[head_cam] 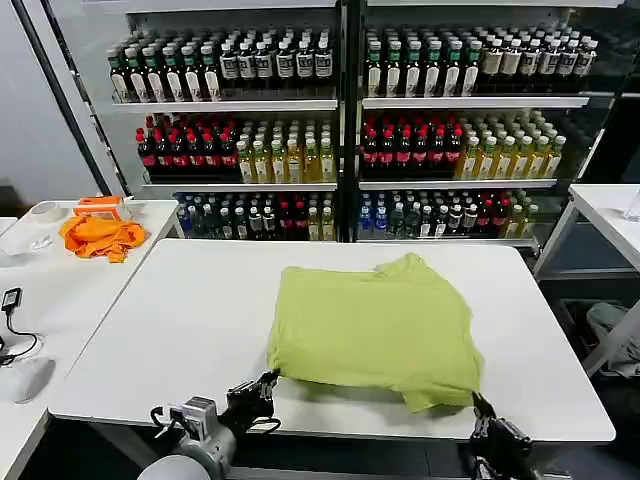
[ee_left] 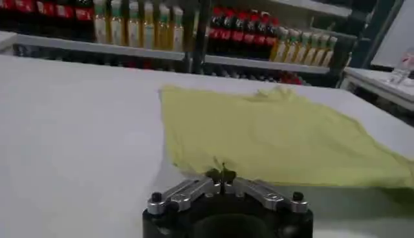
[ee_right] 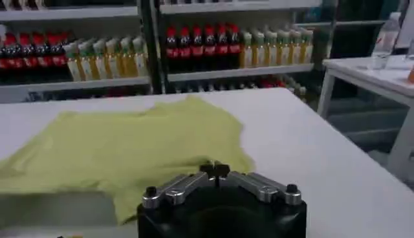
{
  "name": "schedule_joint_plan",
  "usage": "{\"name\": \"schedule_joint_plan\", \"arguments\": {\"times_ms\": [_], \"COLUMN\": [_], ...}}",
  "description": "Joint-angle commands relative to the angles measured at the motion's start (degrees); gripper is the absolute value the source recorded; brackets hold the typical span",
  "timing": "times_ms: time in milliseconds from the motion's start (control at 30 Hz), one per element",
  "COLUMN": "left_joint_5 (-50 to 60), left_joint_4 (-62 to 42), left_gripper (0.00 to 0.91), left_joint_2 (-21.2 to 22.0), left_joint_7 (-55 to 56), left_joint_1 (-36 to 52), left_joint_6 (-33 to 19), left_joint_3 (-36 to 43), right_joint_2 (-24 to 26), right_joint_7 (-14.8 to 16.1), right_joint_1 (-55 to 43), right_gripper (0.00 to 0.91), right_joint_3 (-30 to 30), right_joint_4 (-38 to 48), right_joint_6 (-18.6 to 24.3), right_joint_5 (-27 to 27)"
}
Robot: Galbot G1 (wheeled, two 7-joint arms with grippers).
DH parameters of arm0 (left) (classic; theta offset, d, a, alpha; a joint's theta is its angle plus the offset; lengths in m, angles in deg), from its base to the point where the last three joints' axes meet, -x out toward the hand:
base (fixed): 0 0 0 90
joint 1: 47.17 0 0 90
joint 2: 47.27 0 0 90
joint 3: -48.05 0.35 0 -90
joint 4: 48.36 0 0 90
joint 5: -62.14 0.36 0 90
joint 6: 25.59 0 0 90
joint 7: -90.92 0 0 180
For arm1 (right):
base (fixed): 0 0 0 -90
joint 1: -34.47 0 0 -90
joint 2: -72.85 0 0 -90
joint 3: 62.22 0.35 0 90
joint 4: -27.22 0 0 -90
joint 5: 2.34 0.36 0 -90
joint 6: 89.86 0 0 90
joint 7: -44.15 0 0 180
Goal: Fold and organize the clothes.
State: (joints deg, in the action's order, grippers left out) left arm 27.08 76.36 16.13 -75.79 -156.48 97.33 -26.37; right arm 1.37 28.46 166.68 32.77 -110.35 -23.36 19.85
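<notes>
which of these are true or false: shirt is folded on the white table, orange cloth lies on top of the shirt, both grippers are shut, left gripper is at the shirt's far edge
1. The T-shirt lies folded on the white table. False: it is spread out.
2. The orange cloth lies on top of the shirt. False: it sits on the side table to the left.
3. Both grippers are shut. True: the left gripper and right gripper have fingertips together.
4. The left gripper is at the shirt's far edge. False: it is at the near left corner.
</notes>
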Motion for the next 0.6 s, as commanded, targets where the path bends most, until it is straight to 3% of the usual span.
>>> {"name": "schedule_joint_plan", "arguments": {"times_ms": [33, 600], "left_joint_5": [-1.7, 4.3], "left_joint_4": [-0.6, -19.0], "left_gripper": [0.020, 0.020], "left_joint_2": [-0.9, 0.1], "left_joint_7": [-0.1, -1.8], "left_joint_1": [2.8, 20.4], "left_joint_6": [-0.1, 0.1], "left_joint_3": [-0.5, 9.3], "right_joint_2": [6.1, 11.8], "right_joint_7": [0.5, 2.5], "right_joint_1": [-12.4, -29.9], "right_gripper": [0.000, 0.000], "right_joint_3": [-0.7, -9.7], "right_joint_4": [8.0, 24.8], "right_joint_6": [-0.4, 0.5], "right_joint_5": [1.6, -1.3]}}
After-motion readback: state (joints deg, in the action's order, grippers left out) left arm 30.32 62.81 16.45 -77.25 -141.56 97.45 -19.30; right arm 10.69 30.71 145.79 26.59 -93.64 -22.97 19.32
